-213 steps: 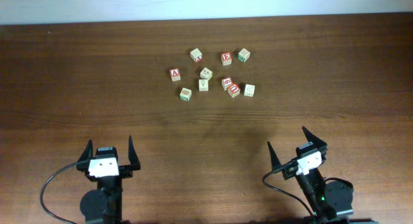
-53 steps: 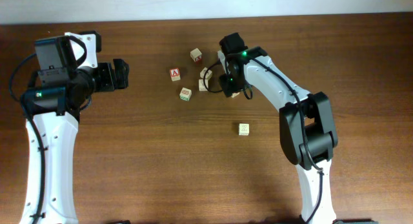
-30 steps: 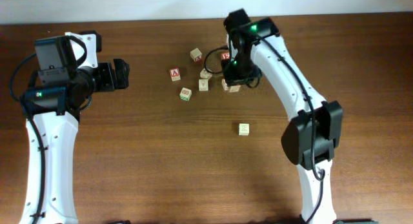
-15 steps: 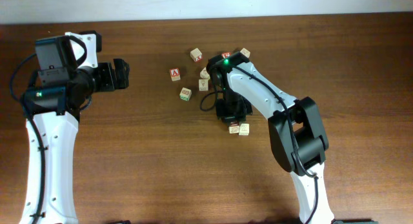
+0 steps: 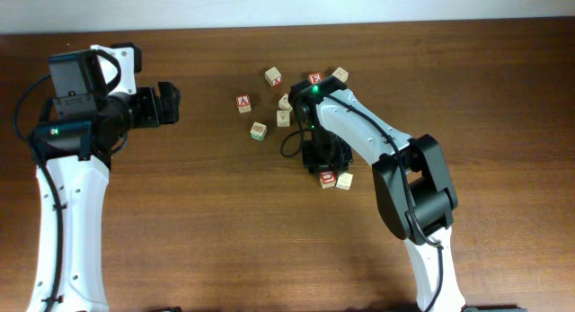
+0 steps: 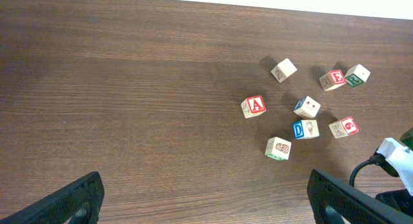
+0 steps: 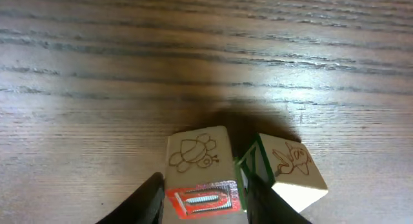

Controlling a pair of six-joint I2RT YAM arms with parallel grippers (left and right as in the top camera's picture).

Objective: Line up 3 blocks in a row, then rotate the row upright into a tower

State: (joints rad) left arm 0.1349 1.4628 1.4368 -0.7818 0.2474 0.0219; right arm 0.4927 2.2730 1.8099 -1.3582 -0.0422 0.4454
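The U block (image 7: 202,166), light wood with a bee drawing on one face and a red "U" on another, rests on the table between my right gripper's (image 7: 205,188) fingers. Those fingers stand close on either side without pinching it, so the gripper is open. The pale block with green print (image 7: 284,166) sits tilted against its right side. From overhead, the U block (image 5: 328,179) and the pale block (image 5: 344,181) lie just below the right gripper (image 5: 325,168). The "6" block (image 6: 344,126) stays in the cluster. My left gripper (image 6: 210,211) hangs wide open, far left of the blocks.
Other cubes lie in the cluster behind: the red "A" (image 5: 243,103), the red "E" (image 5: 314,79), a blue "D" (image 6: 304,129), a green-patterned one (image 5: 259,130) and several more. The right arm (image 5: 359,132) reaches across the cluster's right side.
My right arm carried the U block from the cluster down beside the pale block, and its jaws have widened around it. The block's bee face now shows on top. The left arm is still.
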